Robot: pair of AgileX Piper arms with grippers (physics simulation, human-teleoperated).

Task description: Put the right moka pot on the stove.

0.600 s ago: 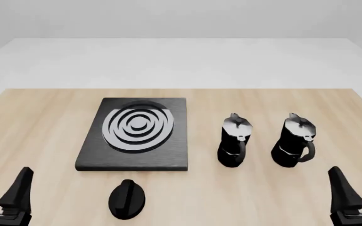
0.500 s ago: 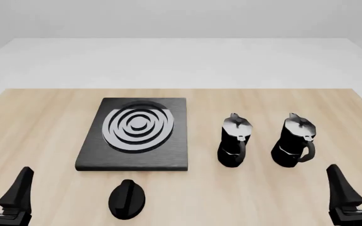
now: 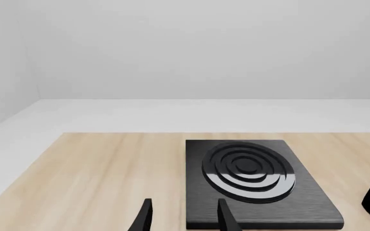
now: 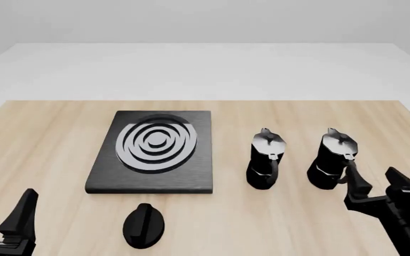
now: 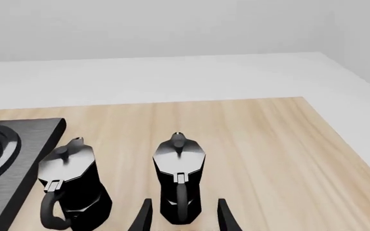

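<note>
The right gripper point(image 4: 379, 184) is raised off the table with its two fingers point(image 4: 358, 184) spread apart and nothing between them. The left gripper point(image 4: 2, 210) sits low at the near edge, apparently also spread, though one finger is mostly cut off.

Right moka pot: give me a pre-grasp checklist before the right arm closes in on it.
1. Target chosen: the right moka pot stands rightmost, beside the left moka pot. Ok.
2. Pot upright, lid on, handle facing the arm, in the right wrist view. Ok.
3. Right gripper open, nothing held. Ok.
4. Alignment: in the right wrist view the pot sits between the fingertips. Ok.
5. Contact: the fingers are near the handle in the front view; whether they touch it, cannot tell.
6. Stove burner rings bare; left gripper open and well away from it. Ok.
</note>
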